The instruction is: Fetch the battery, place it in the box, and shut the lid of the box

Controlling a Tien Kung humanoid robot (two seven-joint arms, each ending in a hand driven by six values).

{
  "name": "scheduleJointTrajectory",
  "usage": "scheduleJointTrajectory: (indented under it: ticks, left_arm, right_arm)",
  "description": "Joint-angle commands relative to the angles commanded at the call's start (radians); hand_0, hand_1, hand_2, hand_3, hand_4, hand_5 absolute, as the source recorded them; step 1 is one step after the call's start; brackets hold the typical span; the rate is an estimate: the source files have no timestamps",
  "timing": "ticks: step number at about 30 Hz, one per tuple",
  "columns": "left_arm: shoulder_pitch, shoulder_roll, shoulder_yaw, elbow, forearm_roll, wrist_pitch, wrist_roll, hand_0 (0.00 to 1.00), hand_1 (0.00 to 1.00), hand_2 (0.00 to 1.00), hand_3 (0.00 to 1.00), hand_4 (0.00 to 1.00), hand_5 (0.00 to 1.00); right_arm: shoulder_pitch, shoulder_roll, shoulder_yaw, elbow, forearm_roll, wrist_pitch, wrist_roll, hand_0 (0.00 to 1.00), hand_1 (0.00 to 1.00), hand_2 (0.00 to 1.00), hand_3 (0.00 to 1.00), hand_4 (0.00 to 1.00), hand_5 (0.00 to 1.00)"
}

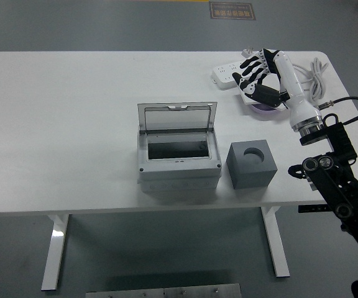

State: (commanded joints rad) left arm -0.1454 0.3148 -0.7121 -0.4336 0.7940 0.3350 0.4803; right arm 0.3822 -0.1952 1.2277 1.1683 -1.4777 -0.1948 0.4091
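Head view: right hand (258, 74), fingers curled and empty, hovers over purple battery (267, 109), probably small, rigid, best pinched at its edges

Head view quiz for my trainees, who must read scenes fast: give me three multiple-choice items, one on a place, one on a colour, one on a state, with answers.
1. Where is the grey block with the round hole?
A. right of the box
B. inside the box
C. on the power strip

2. What colour is the table?
A. black
B. white
C. wooden brown

3. How does the box's lid stand?
A. shut flat
B. taken off, lying on the table
C. raised open at the back

Answers:
1 A: the grey block sits on the table just right of the box, apart from the power strip.
2 B: the top is plain white.
3 C: the lid stands up behind the opening, so the inside shows, while the right hand hovers at the far right.
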Motion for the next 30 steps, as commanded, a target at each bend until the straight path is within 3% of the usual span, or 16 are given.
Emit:
scheduleJointTrajectory:
  ticks: [4,11,12,14,17,18,23,24,29,30]
  left_arm:
    - [-0.002,0.0,0.001,0.0,-0.001,0.0,-0.001,0.625,0.696,0.581,0.583,0.576,0.002]
    - [-0.003,-0.002,0.012,0.002,-0.016,0.002,-0.01,0.626,0.696,0.581,0.583,0.575,0.002]
    - [-0.003,-0.002,0.013,0.002,-0.018,0.002,-0.011,0.626,0.696,0.581,0.582,0.575,0.002]
    - [-0.003,-0.002,0.016,0.002,-0.023,0.003,-0.013,0.626,0.696,0.581,0.582,0.575,0.002]
    - [-0.004,-0.001,0.02,0.003,-0.03,0.004,-0.017,0.626,0.696,0.581,0.582,0.575,0.002]
    - [-0.004,-0.001,0.021,0.003,-0.031,0.004,-0.018,0.627,0.696,0.581,0.582,0.574,0.002]
    - [-0.003,-0.001,0.023,0.003,-0.035,0.005,-0.019,0.627,0.696,0.581,0.582,0.574,0.002]
    - [-0.003,-0.001,0.023,0.003,-0.036,0.005,-0.019,0.626,0.696,0.582,0.582,0.574,0.002]
    - [-0.003,0.0,0.023,0.003,-0.035,0.005,-0.019,0.626,0.696,0.582,0.582,0.574,0.002]
    - [-0.004,0.001,0.022,0.003,-0.035,0.005,-0.019,0.626,0.696,0.582,0.582,0.572,0.002]
  right_arm:
    - [-0.026,0.012,0.0,-0.038,0.148,0.057,0.06,0.255,0.358,0.421,0.482,0.763,0.267]
    - [-0.079,0.013,0.037,-0.015,0.416,0.124,0.051,0.267,0.365,0.428,0.493,0.776,0.264]
    - [-0.084,0.012,0.046,-0.005,0.442,0.125,0.048,0.429,0.465,0.522,0.549,0.81,0.319]
    - [-0.095,0.009,0.067,0.022,0.484,0.122,0.045,0.429,0.465,0.522,0.549,0.81,0.319]
    - [-0.113,0.002,0.093,0.065,0.466,0.106,0.051,0.429,0.465,0.522,0.549,0.81,0.319]
    - [-0.118,0.0,0.097,0.075,0.451,0.1,0.055,0.59,0.587,0.613,0.612,0.868,0.416]
    - [-0.143,-0.003,0.103,0.087,0.363,0.063,0.085,0.59,0.587,0.613,0.612,0.868,0.416]
    - [-0.146,-0.003,0.102,0.085,0.354,0.057,0.09,0.706,0.65,0.669,0.703,0.921,0.462]
    - [-0.156,0.002,0.096,0.069,0.334,0.024,0.128,0.706,0.65,0.669,0.703,0.921,0.462]
    - [-0.156,0.003,0.096,0.066,0.331,0.019,0.133,0.834,0.761,0.779,0.799,0.956,0.522]
